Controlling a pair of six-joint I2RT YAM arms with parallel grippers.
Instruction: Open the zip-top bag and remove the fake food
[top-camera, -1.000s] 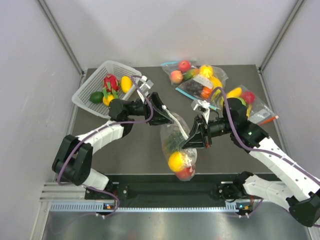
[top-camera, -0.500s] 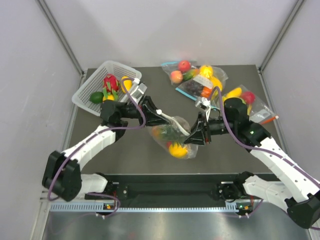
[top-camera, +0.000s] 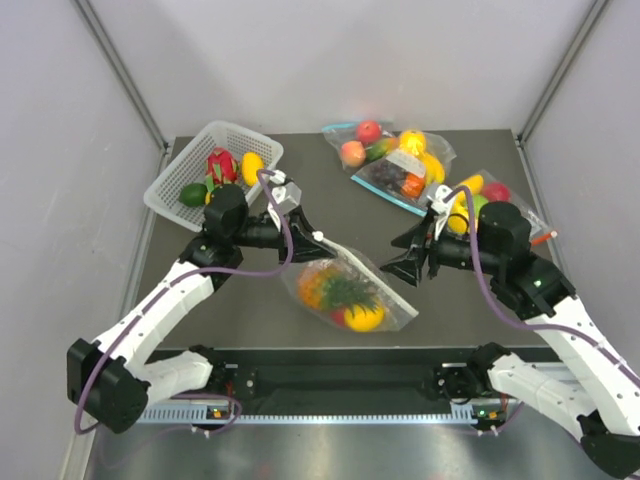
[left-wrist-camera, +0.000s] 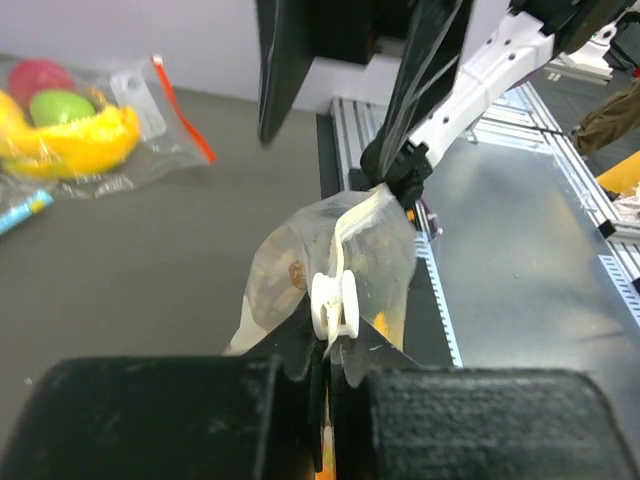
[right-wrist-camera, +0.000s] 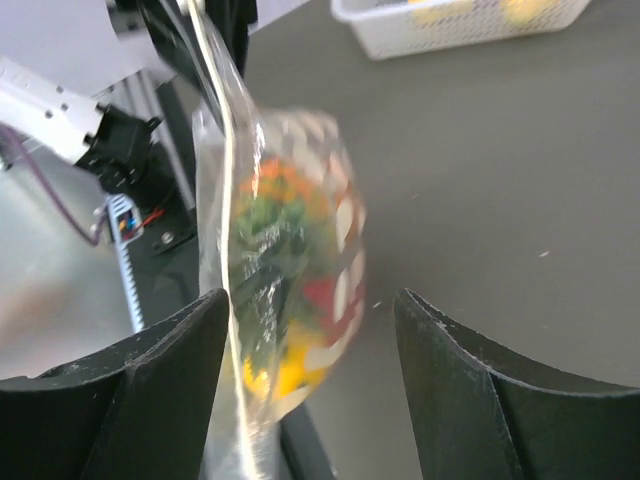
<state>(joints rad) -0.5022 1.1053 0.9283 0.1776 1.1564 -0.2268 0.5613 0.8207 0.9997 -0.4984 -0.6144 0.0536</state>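
Observation:
The dotted zip-top bag hangs slanted above the dark table between the arms. Inside it the fake food shows: a pineapple, a yellow fruit and a small red piece. My left gripper is shut on the bag's upper left corner, pinching the zip edge just behind the white slider. My right gripper stands open to the right of the bag and holds nothing. In the right wrist view the bag hangs blurred between the spread fingers, close to the left one.
A white basket with fruit stands at the back left. Two other clear bags of fruit lie at the back right, one with a blue strip, one with a red-orange strip. The table's front rail runs below the bag.
My right gripper opened, released the bag and drew back to the right. My left gripper shut on the zip edge and pulled left. The bag still hangs above the table, from my left gripper.

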